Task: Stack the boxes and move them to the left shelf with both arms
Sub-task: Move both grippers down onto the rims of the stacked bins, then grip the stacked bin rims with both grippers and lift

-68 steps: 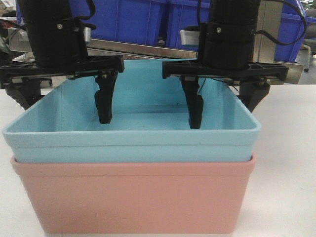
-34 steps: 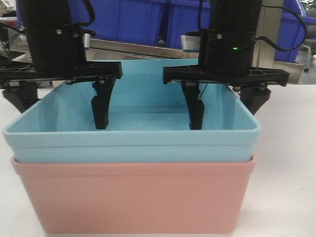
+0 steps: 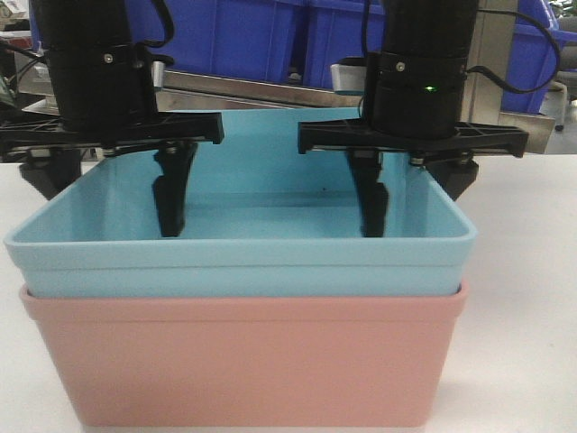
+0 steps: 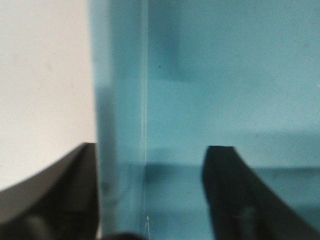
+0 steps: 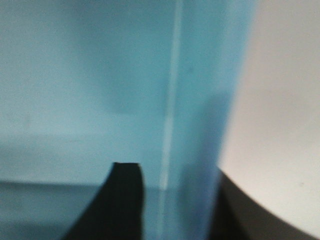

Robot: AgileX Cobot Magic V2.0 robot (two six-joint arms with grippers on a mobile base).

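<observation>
One white table (image 3: 532, 271) spans the front view from 9 to 3 o'clock. Several dark blue bins (image 3: 243, 36) fill the background at 12 o'clock, above a steel rail (image 3: 261, 88). The stack stands on the table at 6 o'clock. The salmon pink tub (image 3: 243, 361) is below, and the light blue tub (image 3: 243, 262) is nested in it, its rim just above the pink rim.

The left gripper (image 3: 108, 209) hangs at 10 o'clock of the blue tub, astride its left wall. In the left wrist view its jaws are spread. The outer finger (image 4: 55, 195) is just beside the wall and the inner finger (image 4: 235, 195) stands clear of it.

The right gripper (image 3: 415, 209), at 2 o'clock, straddles the right wall, also spread. A narrow gap separates its inner finger (image 5: 122, 200) from the wall.
</observation>
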